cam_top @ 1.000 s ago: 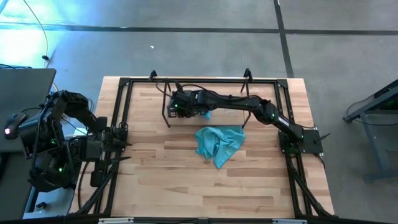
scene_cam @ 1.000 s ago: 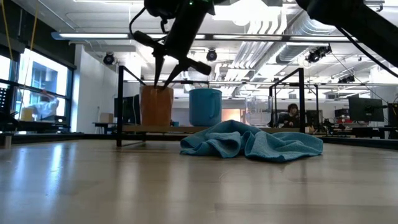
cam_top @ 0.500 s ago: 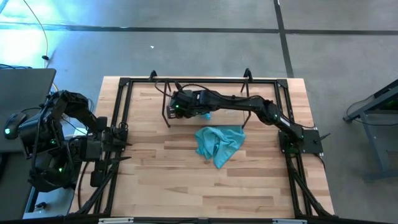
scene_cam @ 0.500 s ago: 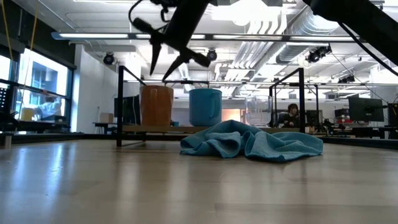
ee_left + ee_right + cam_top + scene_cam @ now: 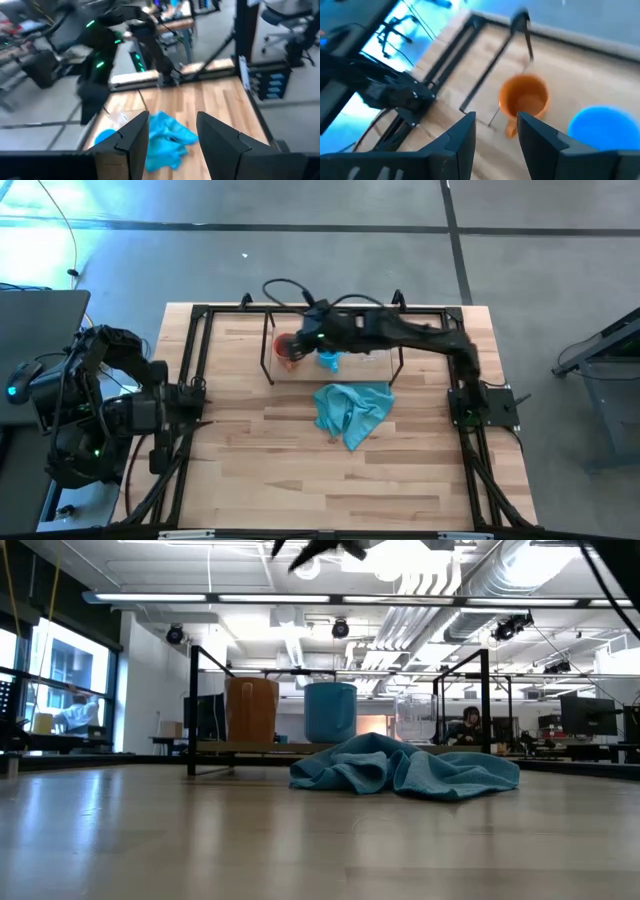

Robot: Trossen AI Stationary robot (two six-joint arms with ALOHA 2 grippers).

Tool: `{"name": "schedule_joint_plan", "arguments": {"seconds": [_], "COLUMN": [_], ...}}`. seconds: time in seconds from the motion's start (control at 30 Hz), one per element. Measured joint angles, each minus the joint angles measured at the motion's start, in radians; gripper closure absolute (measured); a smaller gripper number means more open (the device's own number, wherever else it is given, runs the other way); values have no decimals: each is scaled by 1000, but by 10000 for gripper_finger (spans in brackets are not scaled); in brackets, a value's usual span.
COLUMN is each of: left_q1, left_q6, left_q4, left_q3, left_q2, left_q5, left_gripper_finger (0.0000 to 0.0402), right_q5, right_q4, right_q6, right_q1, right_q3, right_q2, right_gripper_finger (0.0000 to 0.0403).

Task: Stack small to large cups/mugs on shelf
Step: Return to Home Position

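Note:
The orange-brown mug (image 5: 287,350) and the blue mug (image 5: 329,361) stand upright side by side on the shelf (image 5: 270,370), a low black wire rack with a wood surface (image 5: 250,747). The clear glass cup (image 5: 415,722) shows faintly to the blue mug's right. My right gripper (image 5: 495,120) is open and hangs high above the orange mug (image 5: 524,100), touching nothing; in the low view only its fingertips (image 5: 320,548) show at the top edge. My left gripper (image 5: 172,120) is open and waits at the table's left side (image 5: 190,405).
A crumpled teal cloth (image 5: 350,412) lies on the table just in front of the shelf (image 5: 400,768). A black frame (image 5: 200,315) runs round the table's edges. Bare wood lies toward the near edge (image 5: 330,490).
My right gripper has risen from the orange mug's rim, straight up and clear of it, until it almost leaves the low view's top. The right arm has lifted with it, barely moving sideways. The orange mug stays upright on the shelf.

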Motion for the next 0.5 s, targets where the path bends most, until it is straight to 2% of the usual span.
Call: {"name": "schedule_joint_plan", "arguments": {"seconds": [0.23,0.37,0.5], "left_q1": [1,1,37], "left_q6": [0,5,24], "left_q4": [0,0,0], "left_q3": [0,0,0], "left_q2": [-2,-3,-9], "left_q5": [-217,-343,-357], "left_gripper_finger": [247,247,247], "right_q5": [148,178,178], "right_q4": [-8,-29,-48], "right_q6": [-374,-581,-755], "right_q1": [79,129,168], "right_q3": [1,2,2], "right_q2": [-167,-237,-290], "right_gripper_finger": [268,268,268]}}
